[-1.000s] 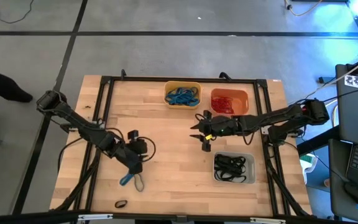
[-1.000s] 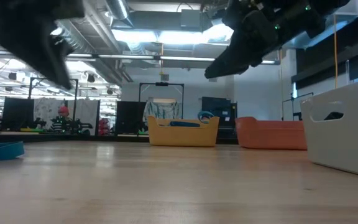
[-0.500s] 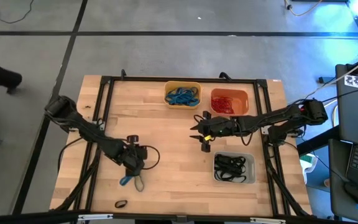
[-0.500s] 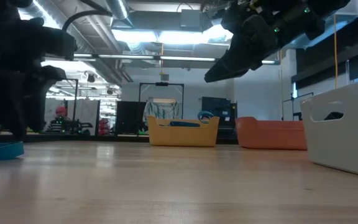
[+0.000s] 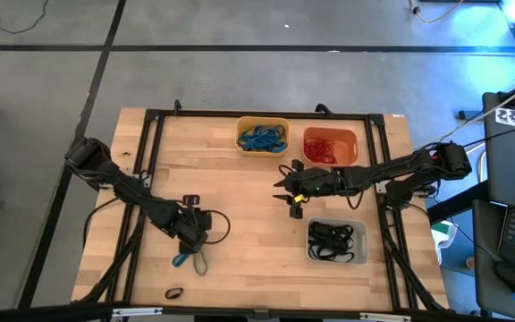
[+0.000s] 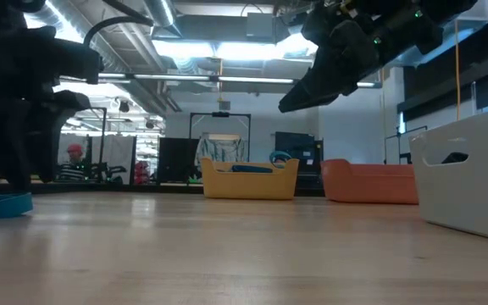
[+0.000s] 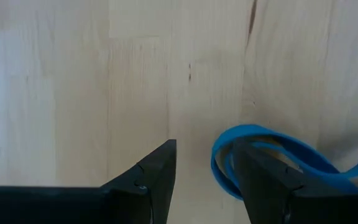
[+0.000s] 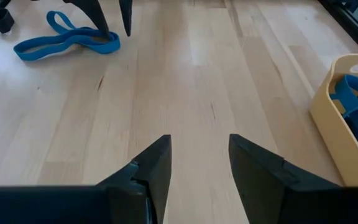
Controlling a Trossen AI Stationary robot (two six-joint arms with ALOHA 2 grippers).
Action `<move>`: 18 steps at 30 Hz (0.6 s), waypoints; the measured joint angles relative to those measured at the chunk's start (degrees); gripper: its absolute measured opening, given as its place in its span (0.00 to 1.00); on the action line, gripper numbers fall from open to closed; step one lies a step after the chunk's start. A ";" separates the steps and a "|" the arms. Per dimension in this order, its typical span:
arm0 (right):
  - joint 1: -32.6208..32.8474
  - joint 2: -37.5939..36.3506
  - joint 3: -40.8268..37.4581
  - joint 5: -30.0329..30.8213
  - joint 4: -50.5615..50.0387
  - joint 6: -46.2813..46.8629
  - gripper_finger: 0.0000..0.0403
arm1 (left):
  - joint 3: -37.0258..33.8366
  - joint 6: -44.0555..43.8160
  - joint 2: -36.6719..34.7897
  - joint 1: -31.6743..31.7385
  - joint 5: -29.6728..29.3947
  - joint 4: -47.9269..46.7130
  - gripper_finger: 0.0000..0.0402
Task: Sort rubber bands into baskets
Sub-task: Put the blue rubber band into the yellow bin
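Left end effector (image 5: 189,251) is down at the counter (image 5: 240,224), fingers spread, astride one end of the blue rubber band (image 5: 187,260); nothing gripped. Next: clench, lift, carry to yellow basket (image 5: 263,135). Right end effector (image 5: 286,195) hovers mid-counter, released, empty. Versus a second back: left arm dropped lower.

no readable text, labels or signs anywhere

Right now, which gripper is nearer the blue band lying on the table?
Left. The left gripper is right over the blue band, open, one finger inside its loop. The right gripper hangs open mid-table, well away, near the baskets.
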 joint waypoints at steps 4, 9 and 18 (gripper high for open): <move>0.00 0.00 0.00 0.00 0.01 0.00 0.40 | -0.32 -0.73 0.00 0.13 -0.02 -1.54 0.39; 0.00 0.00 0.00 -0.02 -0.01 0.00 0.40 | -3.73 -1.37 -0.02 0.13 1.05 1.90 0.39; 0.00 0.00 0.00 -0.02 0.01 0.00 0.40 | -5.49 0.03 -0.02 0.13 1.51 8.28 0.38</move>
